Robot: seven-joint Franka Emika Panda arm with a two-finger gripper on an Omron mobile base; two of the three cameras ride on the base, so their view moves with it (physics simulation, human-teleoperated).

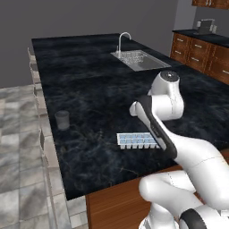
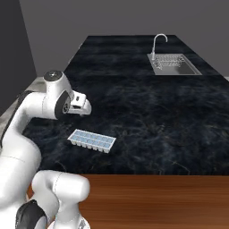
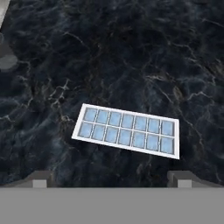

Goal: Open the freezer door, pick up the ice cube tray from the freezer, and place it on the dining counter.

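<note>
Black marbled table (image 1: 89, 103) spreads under me. A grey cup (image 1: 62, 120) stands at nine o'clock; the ice cube tray (image 3: 127, 130) lies flat at centre, my claw (image 3: 111, 178) above it, wide open, holding nothing. I should lift straight up, clear of it.
</note>
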